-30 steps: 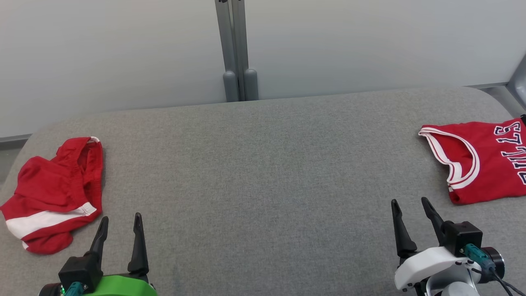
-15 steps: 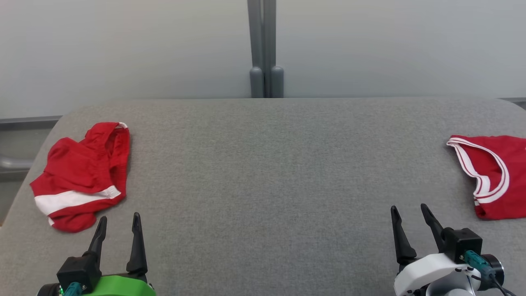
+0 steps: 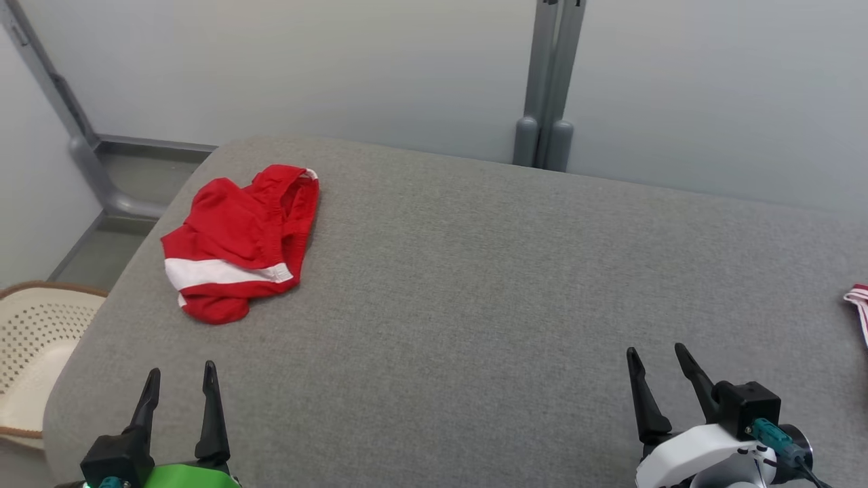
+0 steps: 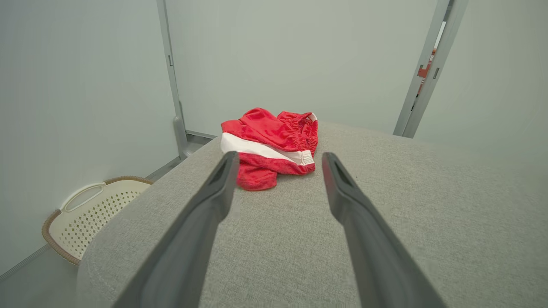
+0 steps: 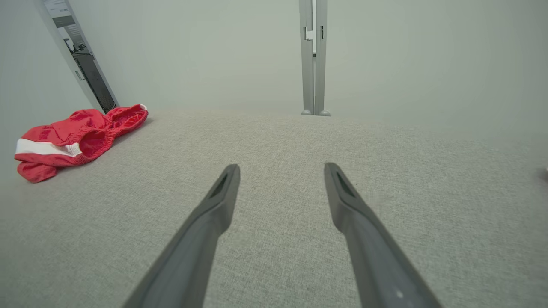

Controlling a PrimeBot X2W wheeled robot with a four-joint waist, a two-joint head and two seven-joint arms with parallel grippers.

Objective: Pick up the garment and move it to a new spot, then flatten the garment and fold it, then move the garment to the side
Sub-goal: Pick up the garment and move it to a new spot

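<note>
**Red Shorts Lie Untouched, Every Step Still Ahead**

At the near edge of the grey table (image 3: 475,305), the left tool (image 3: 182,368) and right tool (image 3: 656,349) stand with jaws spread, holding nothing. On the floor off the table's left corner sits a cream perforated basket (image 3: 30,339); no clothing shows in the part in sight. Farther back, toward the table's far left corner, the garment (image 3: 237,244), red shorts with a white band, lies crumpled, well apart from both tools. By the look of it, no step is done: lifting, flattening, folding and setting aside all remain.
</note>
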